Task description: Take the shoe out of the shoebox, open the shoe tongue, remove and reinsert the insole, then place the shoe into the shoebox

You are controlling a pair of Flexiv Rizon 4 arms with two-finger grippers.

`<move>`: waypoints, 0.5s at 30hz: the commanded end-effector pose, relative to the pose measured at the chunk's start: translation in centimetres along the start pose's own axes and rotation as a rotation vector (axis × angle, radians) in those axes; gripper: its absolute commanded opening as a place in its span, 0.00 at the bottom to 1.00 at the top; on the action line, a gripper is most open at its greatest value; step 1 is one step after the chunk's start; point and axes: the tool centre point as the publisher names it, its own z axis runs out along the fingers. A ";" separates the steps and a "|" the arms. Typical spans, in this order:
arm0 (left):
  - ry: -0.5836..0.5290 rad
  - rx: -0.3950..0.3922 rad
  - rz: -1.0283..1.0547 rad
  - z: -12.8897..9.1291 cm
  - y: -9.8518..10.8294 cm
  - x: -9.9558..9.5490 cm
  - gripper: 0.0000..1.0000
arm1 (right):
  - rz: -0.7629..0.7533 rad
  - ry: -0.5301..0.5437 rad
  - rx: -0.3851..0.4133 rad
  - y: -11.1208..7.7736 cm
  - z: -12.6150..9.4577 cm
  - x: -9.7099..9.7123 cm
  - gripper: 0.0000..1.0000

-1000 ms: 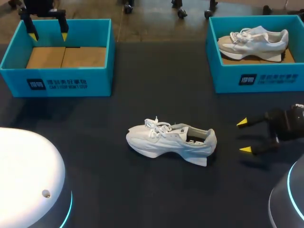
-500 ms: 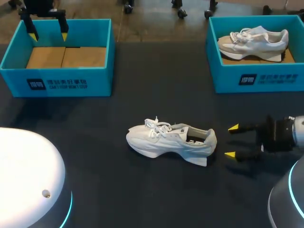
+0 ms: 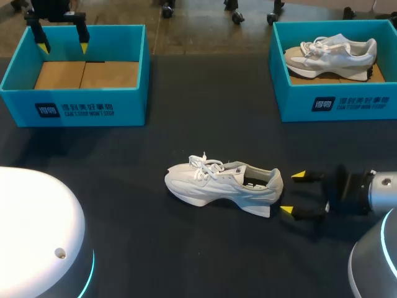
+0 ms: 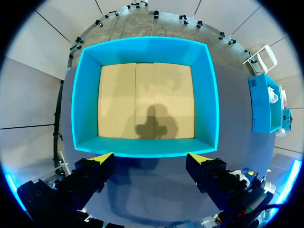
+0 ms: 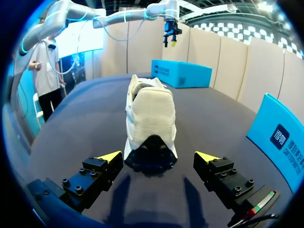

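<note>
A white sneaker (image 3: 223, 184) stands on its sole in the middle of the dark table, toe to the left, heel to the right; in the right wrist view its heel (image 5: 149, 126) faces me. My right gripper (image 3: 291, 194) (image 5: 159, 157) is open right behind the heel, not touching it. An empty teal shoebox (image 3: 77, 74) (image 4: 145, 97) with a cardboard floor stands at the back left. My left gripper (image 3: 62, 43) (image 4: 151, 156) hangs open above that box's far side. At the back right a second teal shoebox (image 3: 335, 99) holds another white sneaker (image 3: 332, 56).
The round white bases of my arms (image 3: 37, 236) take up the near left and near right corners. Dark tabletop (image 3: 205, 112) lies between the two boxes and around the shoe.
My right gripper has moved left and slightly toward the front, closing in on the shoe's heel. The shoe, both boxes and the left arm are unchanged.
</note>
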 end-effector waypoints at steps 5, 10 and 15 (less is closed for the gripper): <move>0.000 0.000 0.000 0.0 0.0 0.0 1.00 | -0.009 -0.074 -0.024 0.3 2.5 0.6 1.00; 0.000 0.000 0.000 0.0 0.0 0.0 1.00 | -0.015 -0.074 -0.027 0.4 3.2 0.4 1.00; 0.000 0.000 0.000 0.0 0.0 0.0 1.00 | -0.019 -0.060 -0.036 0.5 3.9 0.1 1.00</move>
